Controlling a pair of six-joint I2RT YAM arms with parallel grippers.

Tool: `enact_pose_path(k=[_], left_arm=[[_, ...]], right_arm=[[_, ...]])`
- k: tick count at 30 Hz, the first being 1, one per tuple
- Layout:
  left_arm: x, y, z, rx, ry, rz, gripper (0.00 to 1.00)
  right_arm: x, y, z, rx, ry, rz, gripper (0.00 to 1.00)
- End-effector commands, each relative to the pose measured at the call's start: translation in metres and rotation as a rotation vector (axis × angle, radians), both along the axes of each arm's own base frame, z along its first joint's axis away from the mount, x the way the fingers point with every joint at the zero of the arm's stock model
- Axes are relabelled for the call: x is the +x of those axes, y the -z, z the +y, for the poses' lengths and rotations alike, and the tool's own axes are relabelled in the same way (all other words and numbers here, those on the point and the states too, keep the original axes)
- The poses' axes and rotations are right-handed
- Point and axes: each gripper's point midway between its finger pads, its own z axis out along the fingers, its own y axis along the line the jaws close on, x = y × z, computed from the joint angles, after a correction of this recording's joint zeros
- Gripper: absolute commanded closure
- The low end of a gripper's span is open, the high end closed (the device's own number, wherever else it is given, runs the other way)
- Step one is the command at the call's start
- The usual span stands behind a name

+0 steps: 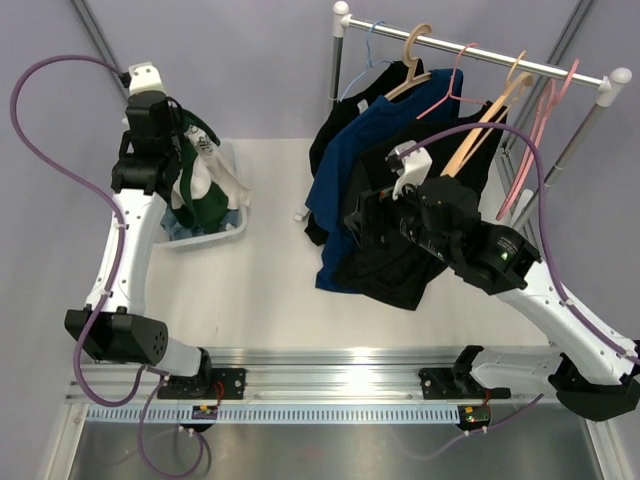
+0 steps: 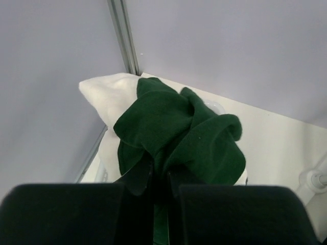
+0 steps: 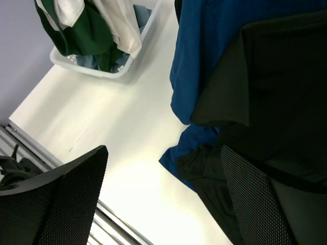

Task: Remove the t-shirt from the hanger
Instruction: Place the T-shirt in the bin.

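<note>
– At the far left of the counter (image 1: 270,290), what does the left gripper (image 2: 161,178) have?

– Its fingers (image 2: 66,214) are pressed together on a fold of a green garment (image 2: 179,138). The cloth bunches up beyond the fingertips, with a white garment (image 2: 110,94) lying against it on the left. The top camera shows both hanging over a white basket (image 1: 225,232) that holds more clothes.

– And the right gripper (image 3: 164,150)?

– Its fingers are spread wide with nothing between them; bare counter and the low hems of a blue and a black t-shirt (image 3: 204,61) show in the gap. The right finger lies just beside the black t-shirt (image 3: 276,76), though contact cannot be made out.

– Where is that black t-shirt?

– On the rack (image 1: 500,55) at the far right, draped from a pink hanger (image 1: 480,130) and nearest to the arm. The blue t-shirt hangs just to its left, and another dark garment hangs farther left. Bare pink hangers (image 1: 535,130) sit on the rail to the right.

– Is the hanger free of the shirt?

– No, the black t-shirt is on it.
</note>
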Motion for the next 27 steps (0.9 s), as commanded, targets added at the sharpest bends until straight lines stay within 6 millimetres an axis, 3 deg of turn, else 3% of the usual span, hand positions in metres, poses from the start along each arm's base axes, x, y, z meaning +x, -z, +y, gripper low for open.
enact_pose_path(k=[1, 5, 8, 13, 17, 21, 23, 24, 27], left_arm=[[0.007, -0.033, -0.003, -0.054, 0.033, -0.201, 1.0], [0.011, -0.016, 0.014, -0.035, -0.071, -0.18, 1.0], [0.013, 0.022, 0.037, 0.021, -0.21, -0.09, 1.0], [0.012, 0.092, 0.084, 0.147, -0.433, 0.108, 1.0], [0.009, 0.114, 0.101, 0.163, -0.514, 0.176, 1.0], [0.016, 0.12, 0.102, 0.186, -0.513, 0.203, 1.0], [0.032, 0.137, 0.086, 0.137, -0.395, 0.205, 1.0], [0.049, 0.147, 0.067, 0.085, -0.264, 0.192, 1.0], [0.065, 0.19, 0.041, 0.018, -0.134, 0.258, 1.0]], right_arm=[[-0.006, -0.015, -0.003, 0.044, 0.033, -0.089, 0.0], [-0.023, 0.002, 0.009, 0.009, -0.012, -0.077, 0.01], [-0.04, 0.023, 0.018, 0.007, -0.057, -0.063, 0.01], [-0.057, 0.036, 0.02, 0.033, -0.1, -0.064, 0.01], [-0.061, 0.038, 0.017, 0.036, -0.108, -0.062, 0.01], [-0.063, 0.036, 0.011, 0.058, -0.106, -0.076, 0.01], [-0.066, 0.036, 0.011, 0.068, -0.119, -0.073, 0.01], [-0.067, 0.035, 0.012, 0.073, -0.124, -0.072, 0.0], [-0.068, 0.037, 0.015, 0.067, -0.137, -0.068, 0.0]])
